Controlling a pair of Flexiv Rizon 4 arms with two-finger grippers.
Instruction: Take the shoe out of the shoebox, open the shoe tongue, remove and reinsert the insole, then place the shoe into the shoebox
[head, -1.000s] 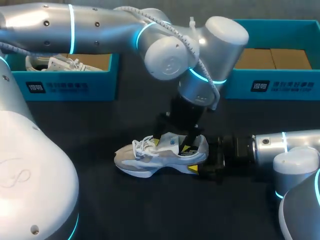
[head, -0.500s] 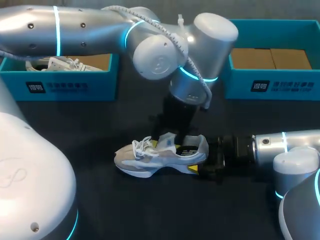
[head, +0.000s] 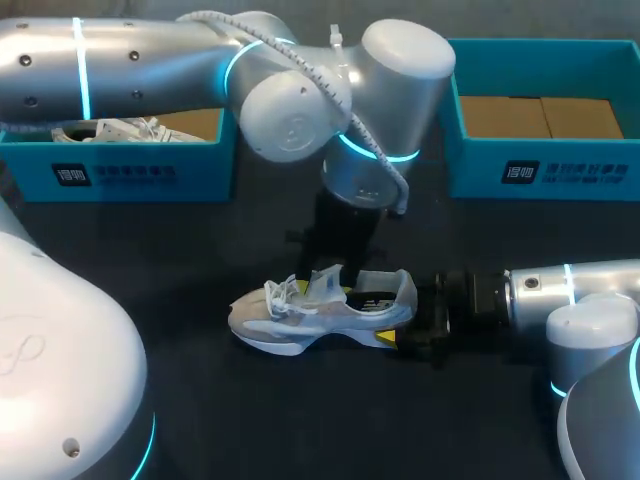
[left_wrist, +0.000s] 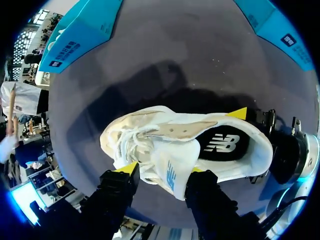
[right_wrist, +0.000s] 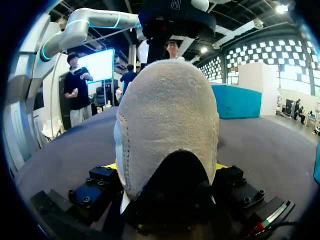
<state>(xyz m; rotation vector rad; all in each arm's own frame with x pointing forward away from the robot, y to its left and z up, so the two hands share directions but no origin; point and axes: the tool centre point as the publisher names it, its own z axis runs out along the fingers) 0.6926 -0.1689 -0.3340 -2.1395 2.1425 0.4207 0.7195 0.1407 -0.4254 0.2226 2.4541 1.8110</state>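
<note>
A white and grey shoe (head: 320, 315) lies on the dark table, toe to the left. My left gripper (head: 328, 282) stands over its throat from above. In the left wrist view this gripper (left_wrist: 162, 170) is shut on the white tongue (left_wrist: 172, 167), one yellow tip on each side, beside the laces (left_wrist: 132, 145). The black insole (left_wrist: 225, 145) shows inside the shoe. My right gripper (head: 405, 325) lies level at the heel. In the right wrist view it (right_wrist: 167, 167) is shut on the grey heel (right_wrist: 167, 120), a finger on either side.
A blue shoebox (head: 130, 170) at the back left holds another white shoe (head: 110, 128). A second blue shoebox (head: 540, 170) at the back right shows only a brown cardboard bottom. Dark table surface (head: 300, 420) lies in front of the shoe.
My left gripper's fingers have drawn together over the shoe's throat and now pinch the tongue, and the left arm has shifted slightly left. The right arm and shoe have stayed put.
</note>
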